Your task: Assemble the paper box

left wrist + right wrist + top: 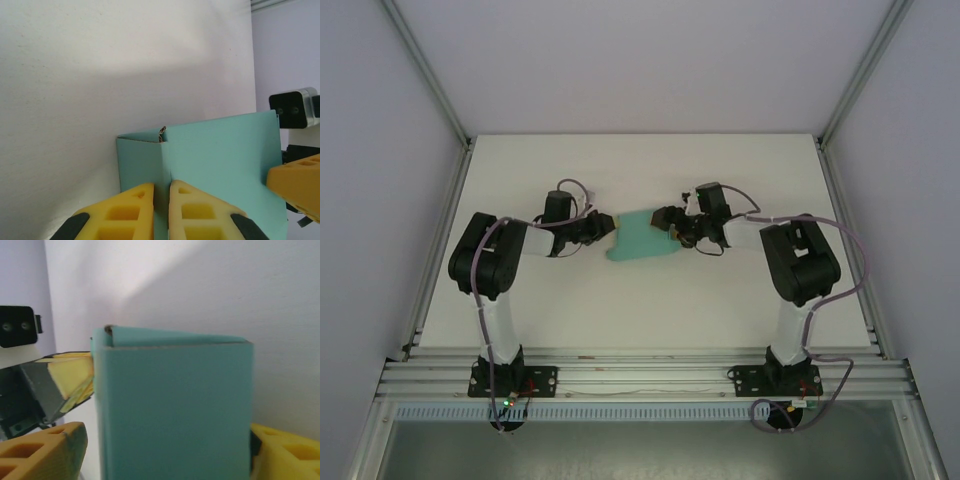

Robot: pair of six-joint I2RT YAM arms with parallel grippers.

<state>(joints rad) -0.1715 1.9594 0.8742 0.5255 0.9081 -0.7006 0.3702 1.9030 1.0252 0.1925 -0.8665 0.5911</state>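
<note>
Matt, smooth teal card paper box (215, 160)

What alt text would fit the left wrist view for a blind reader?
The left pincer pinches the near edge of a teal paper box, with the white table behind it. The right pincer's yellow finger sits at the box's right edge.

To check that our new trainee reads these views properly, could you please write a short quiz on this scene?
1. True or false: no gripper touches the box.
2. Which gripper pinches a box edge between nearly shut fingers?
3. The right gripper has its fingers: A) both on one side of the box, B) one on each side of it, C) far from it.
Key: 1 false; 2 the left gripper; 3 B.
</note>
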